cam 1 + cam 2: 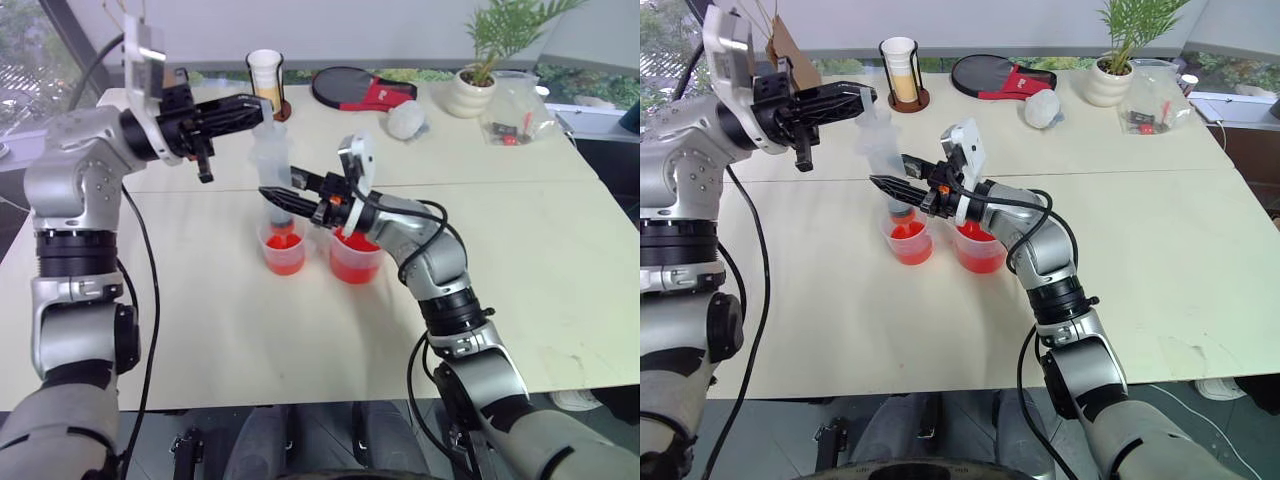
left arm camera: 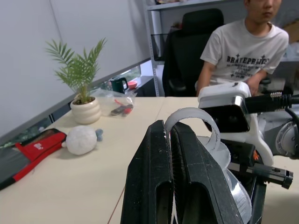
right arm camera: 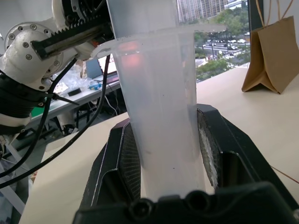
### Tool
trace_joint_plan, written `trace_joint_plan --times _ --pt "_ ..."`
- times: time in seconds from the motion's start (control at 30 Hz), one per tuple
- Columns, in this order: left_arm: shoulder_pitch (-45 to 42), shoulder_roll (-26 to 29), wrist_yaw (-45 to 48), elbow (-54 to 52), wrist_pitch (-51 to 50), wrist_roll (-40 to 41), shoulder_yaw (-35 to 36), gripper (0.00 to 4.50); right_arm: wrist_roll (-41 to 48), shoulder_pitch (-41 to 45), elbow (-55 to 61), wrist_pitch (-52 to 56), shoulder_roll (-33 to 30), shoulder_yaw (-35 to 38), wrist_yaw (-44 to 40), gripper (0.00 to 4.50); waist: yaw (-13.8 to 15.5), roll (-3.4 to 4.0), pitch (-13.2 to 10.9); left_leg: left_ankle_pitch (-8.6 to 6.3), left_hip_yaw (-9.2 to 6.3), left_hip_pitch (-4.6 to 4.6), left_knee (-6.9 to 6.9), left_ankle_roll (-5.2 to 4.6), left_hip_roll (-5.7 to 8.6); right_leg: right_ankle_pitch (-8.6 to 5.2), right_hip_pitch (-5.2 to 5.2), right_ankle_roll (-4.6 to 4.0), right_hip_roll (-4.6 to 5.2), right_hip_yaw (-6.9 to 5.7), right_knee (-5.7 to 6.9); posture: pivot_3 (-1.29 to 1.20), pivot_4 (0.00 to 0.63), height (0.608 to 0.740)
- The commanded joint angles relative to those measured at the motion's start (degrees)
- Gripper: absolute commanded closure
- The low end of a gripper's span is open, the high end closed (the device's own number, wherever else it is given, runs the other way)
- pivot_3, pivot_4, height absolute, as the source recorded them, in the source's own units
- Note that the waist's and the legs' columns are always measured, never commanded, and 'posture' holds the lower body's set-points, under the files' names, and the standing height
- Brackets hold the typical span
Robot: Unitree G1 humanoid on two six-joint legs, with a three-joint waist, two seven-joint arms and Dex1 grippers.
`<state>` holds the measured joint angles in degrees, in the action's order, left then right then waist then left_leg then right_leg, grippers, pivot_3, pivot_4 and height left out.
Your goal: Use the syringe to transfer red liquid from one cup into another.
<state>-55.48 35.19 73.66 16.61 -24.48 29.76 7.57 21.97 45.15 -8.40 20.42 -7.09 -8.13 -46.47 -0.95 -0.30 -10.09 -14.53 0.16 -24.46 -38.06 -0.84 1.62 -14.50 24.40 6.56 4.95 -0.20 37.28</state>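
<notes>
The syringe [image 1: 271, 158] stands upright over the smaller clear cup [image 1: 283, 253], its lower end dipping into that cup. My right gripper [image 1: 273, 194] is shut on the translucent barrel [image 3: 159, 107], one black finger on each side. My left gripper [image 1: 258, 108] reaches in from the left at the syringe's top and is shut on the plunger's clear ring [image 2: 189, 116]. The smaller cup holds red liquid [image 1: 285, 262]. Beside it stands the larger beaker [image 1: 356, 262], also with red liquid, its rim partly hidden behind my right wrist.
At the table's far side are a holder of paper cups [image 1: 265, 78], a red and black paddle case [image 1: 362, 88], a white plush toy [image 1: 407, 120], a potted plant [image 1: 472, 88] and a plastic bag [image 1: 515, 115]. A person [image 2: 247, 46] sits beyond the table.
</notes>
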Motion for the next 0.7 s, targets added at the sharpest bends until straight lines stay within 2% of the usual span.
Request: trace_joint_plan --times 0.03,0.57,0.67,0.7 --pt "2.1 -0.9 1.5 -1.1 -0.7 -1.2 -4.0 4.46 1.4 5.3 2.7 -3.9 0.7 3.5 0.9 3.09 0.0 0.00 0.0 0.00 0.00 0.00 0.00 0.00 0.00 0.00 0.00 0.00 0.00 0.00 0.00 0.00 0.150 0.740" --pt "2.5 -1.9 1.2 1.2 0.2 -3.0 -4.8 4.46 2.0 5.6 5.5 -2.9 1.0 3.5 1.7 3.09 0.0 -0.02 0.0 0.00 0.00 0.02 0.04 0.00 0.00 0.00 -0.06 0.00 0.00 0.00 -0.01 0.00 0.150 0.740" --pt "1.8 -2.0 0.8 1.9 -0.9 -2.6 -4.2 3.65 2.1 5.1 6.1 -2.6 1.1 3.1 1.9 3.09 0.0 -0.02 0.0 0.00 0.00 0.02 0.04 0.00 0.00 0.00 -0.06 0.00 0.00 0.00 -0.01 0.00 0.150 0.740" --pt "1.6 -1.9 0.9 2.1 -1.1 -2.5 -4.1 3.16 2.1 5.0 6.2 -2.6 1.1 3.0 1.9 3.09 0.0 -0.01 0.0 0.00 0.00 0.02 0.04 0.00 0.00 0.00 -0.06 0.00 0.00 -0.01 -0.01 0.00 0.150 0.740"
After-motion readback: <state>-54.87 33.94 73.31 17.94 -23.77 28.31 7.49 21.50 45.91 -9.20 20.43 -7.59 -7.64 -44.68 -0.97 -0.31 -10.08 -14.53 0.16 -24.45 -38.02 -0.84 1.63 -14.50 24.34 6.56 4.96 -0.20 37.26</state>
